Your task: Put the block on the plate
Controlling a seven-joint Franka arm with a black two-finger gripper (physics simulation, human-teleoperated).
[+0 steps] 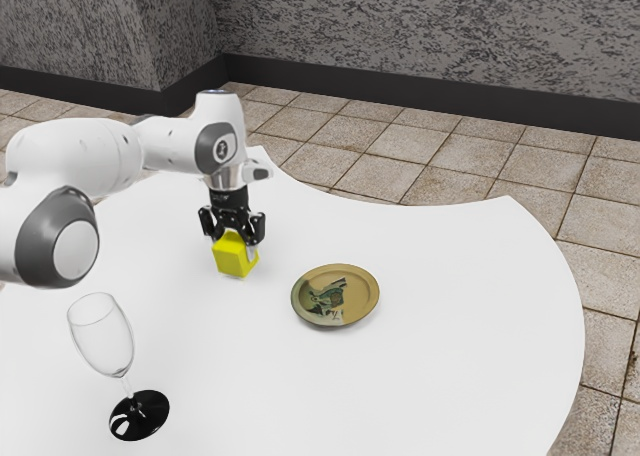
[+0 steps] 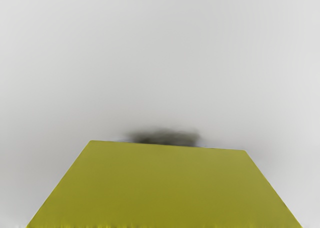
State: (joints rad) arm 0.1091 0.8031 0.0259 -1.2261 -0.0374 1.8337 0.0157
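Observation:
Down around the yellow block (image 1: 234,257) is my gripper (image 1: 233,242), its two fingers against opposite sides, shut on it. The block is at or just above the white table; a small gap underneath cannot be told. In the wrist view, the block (image 2: 165,185) is large at the lower edge, with a dark smudge of shadow just beyond its edge. The round tan plate (image 1: 362,298), with a dark green picture on it, lies on the table to the block's right in the exterior view, apart from it.
A clear wine glass (image 1: 102,338) with a black base stands on the white table (image 1: 450,336), toward the exterior view's lower left. The table's curved edge runs along the exterior view's right, with tiled floor beyond.

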